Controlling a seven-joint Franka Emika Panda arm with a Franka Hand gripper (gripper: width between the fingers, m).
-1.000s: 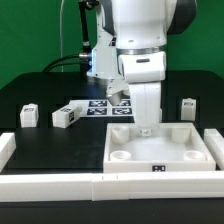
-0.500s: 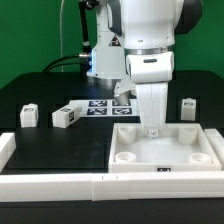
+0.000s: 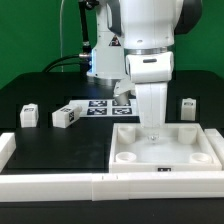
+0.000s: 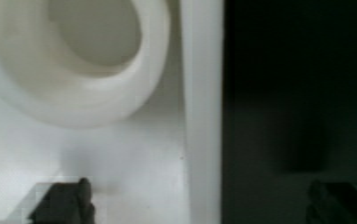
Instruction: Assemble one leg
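A low white plastic rail [image 3: 6, 150] borders the black surface [image 3: 60, 145] to the exterior view's left of the large white square panel with round corner sockets [image 3: 170, 150]. Well apart from the panel on that same side, the first leg [image 3: 30, 116], a small white plastic block with a black-and-white square tag, sits on the surface. The second leg [image 3: 65, 117], another block of the same kind, stands nearer to the panel. The thin flat white marker board [image 3: 98, 108] lies just beyond the panel's far-left corner.

The white arm's end effector [image 3: 152, 131] hangs at the panel's far edge. In the wrist view its two dark fingers [image 4: 59, 200] stand wide apart with nothing clamped. The panel's edge [image 4: 193, 120] runs between them, with one round socket [image 4: 95, 40] on one side and bare surface [image 4: 290, 100] on the other.

The third leg [image 3: 188, 107] rests just beyond the panel's far-right corner, without touching the panel.
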